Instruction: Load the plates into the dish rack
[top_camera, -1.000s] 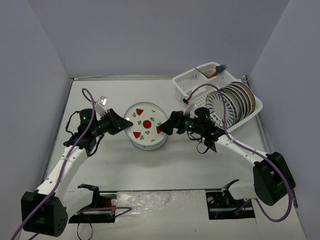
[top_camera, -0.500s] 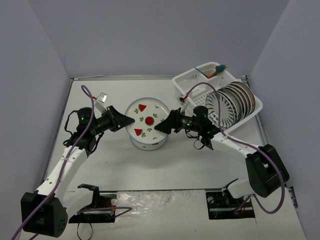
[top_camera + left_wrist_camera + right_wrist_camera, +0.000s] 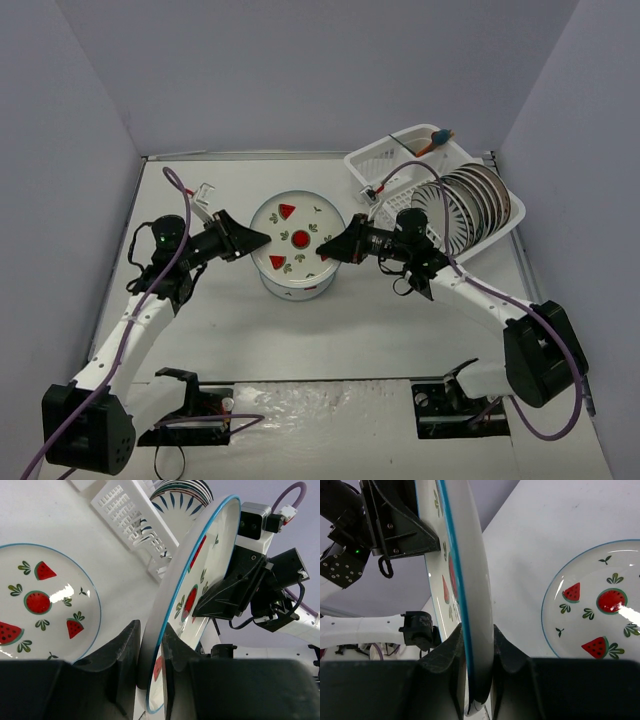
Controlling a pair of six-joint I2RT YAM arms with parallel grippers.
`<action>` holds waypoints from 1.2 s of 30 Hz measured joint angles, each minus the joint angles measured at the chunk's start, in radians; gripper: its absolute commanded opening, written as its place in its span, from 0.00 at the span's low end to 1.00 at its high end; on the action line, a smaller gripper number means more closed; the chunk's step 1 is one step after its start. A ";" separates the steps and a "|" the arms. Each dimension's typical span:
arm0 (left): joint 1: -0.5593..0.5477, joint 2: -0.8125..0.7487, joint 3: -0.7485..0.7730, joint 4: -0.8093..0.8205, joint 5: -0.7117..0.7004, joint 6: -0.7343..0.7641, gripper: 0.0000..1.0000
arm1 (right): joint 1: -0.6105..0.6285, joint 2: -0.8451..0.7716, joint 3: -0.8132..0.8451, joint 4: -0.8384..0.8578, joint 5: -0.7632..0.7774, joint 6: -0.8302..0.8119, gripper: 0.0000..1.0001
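Upright plate (image 3: 472, 580) in right tool (image 3: 477, 636)

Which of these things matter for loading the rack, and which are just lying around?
Part of the job: lifted plate, gripped by left pincer and right pincer; plate on the table beneath; racked plates; dish rack.
Just there: orange-and-blue utensil in the rack's corner cup; purple cables.

The top camera looks down from above and behind the arm bases, far enough back to take in the whole white counter (image 3: 230, 330), with the white slotted plastic dish rack (image 3: 372, 170) at two o'clock. The left wrist camera sits tight behind the black left tool (image 3: 150, 655) and faces three o'clock. The right wrist camera sits tight behind the black right tool (image 3: 477, 655) and faces nine o'clock. Both wrist views share the upright blue-rimmed white fruit-painted plate (image 3: 200, 565) and the matching flat plate (image 3: 45, 605).
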 measured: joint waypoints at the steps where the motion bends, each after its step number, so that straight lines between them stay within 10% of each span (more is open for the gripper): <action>1: -0.002 -0.001 0.001 -0.006 -0.002 0.007 0.44 | -0.001 -0.013 0.003 -0.022 0.006 -0.015 0.00; 4: -0.007 -0.003 0.013 -0.083 -0.043 0.051 0.72 | -0.004 -0.054 0.008 -0.117 0.054 -0.113 0.00; 10: -0.008 -0.014 0.073 -0.298 -0.152 0.153 0.93 | -0.047 -0.129 0.056 -0.399 0.189 -0.320 0.00; 22: -0.008 -0.011 0.225 -0.699 -0.534 0.416 0.97 | -0.196 -0.297 0.390 -0.895 0.549 -0.822 0.00; 36: -0.007 0.087 0.236 -0.811 -0.703 0.548 0.97 | -0.317 -0.221 0.462 -1.067 0.798 -1.220 0.00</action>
